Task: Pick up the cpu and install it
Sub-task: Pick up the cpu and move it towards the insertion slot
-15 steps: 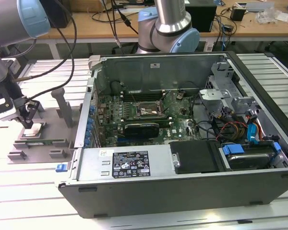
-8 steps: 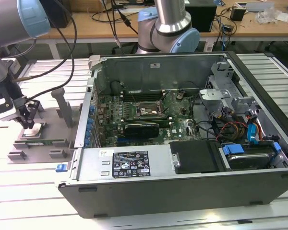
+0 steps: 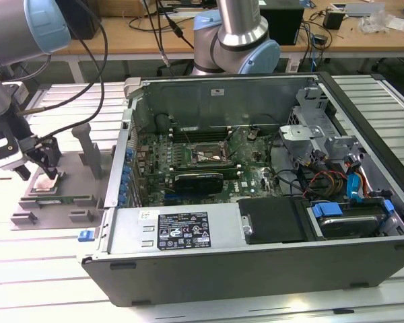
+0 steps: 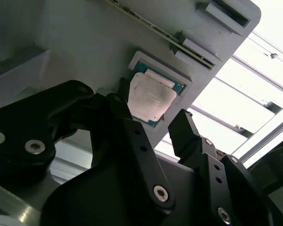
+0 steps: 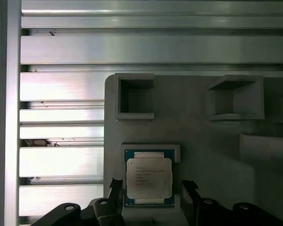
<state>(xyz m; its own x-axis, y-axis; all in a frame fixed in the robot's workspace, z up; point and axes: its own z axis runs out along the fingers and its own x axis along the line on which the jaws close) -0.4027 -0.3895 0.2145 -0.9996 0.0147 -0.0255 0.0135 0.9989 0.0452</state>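
The cpu (image 5: 149,178) is a small square chip with a silvery top and a green rim, lying flat in a shallow pocket of the grey plastic fixture (image 5: 203,136). In both wrist views my gripper (image 5: 152,187) is open, with one black finger on each side of the cpu (image 4: 151,100) and a narrow gap showing at the right side. In the exterior view the gripper (image 3: 42,169) hangs low over the fixture (image 3: 60,199) at the exterior view's left. The motherboard's square socket (image 3: 205,156) lies inside the open computer case (image 3: 209,229).
The fixture has two square pockets (image 5: 136,98) and upright posts (image 3: 87,145). It rests on a ribbed aluminium table (image 5: 61,160). A black expansion card (image 3: 198,180) sits below the socket. Drive cages and cables (image 3: 337,182) fill the case's right side. A second arm's base (image 3: 236,47) stands behind.
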